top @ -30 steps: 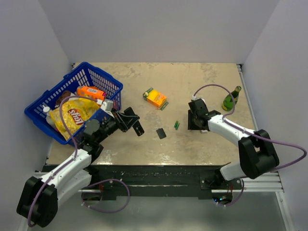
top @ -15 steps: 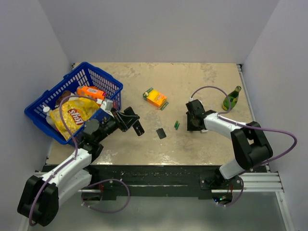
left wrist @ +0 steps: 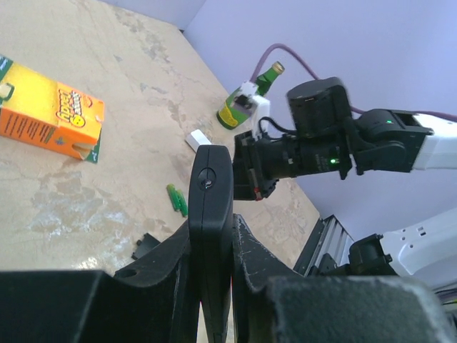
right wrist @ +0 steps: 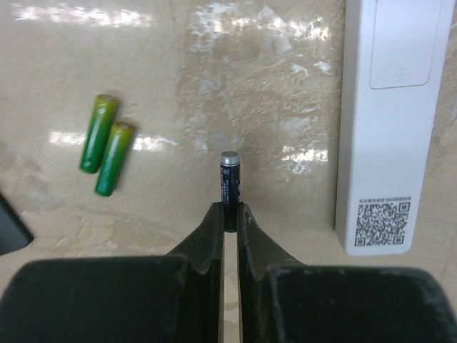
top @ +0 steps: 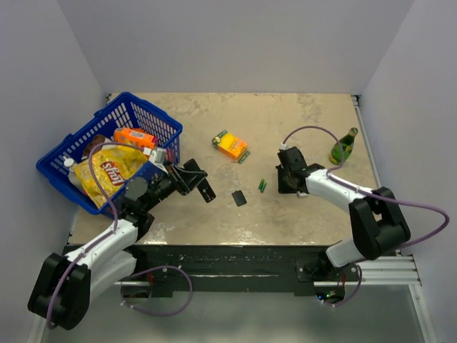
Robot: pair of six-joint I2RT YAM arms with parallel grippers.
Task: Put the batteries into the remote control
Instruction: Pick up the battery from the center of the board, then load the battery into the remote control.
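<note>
Batteries loose on the worktop, remote control in the left hand.

The two green batteries [right wrist: 107, 144] lie side by side, touching, on the worktop [top: 300, 114], with the small black cover [top: 239, 198] near them. The remote control [left wrist: 211, 189] is pinched edge-on between the clenched fingers of the left hand [top: 194, 177], close to the blue basket [top: 153, 114]. On the batteries' other side the right hand [right wrist: 229, 214] is clamped on a dark silver-capped cylinder [right wrist: 229, 177]. A white bar [right wrist: 385, 121] with a QR label lies just beside it. Farther off are an orange box [top: 231, 146] and a green bottle [top: 343, 146].
</note>
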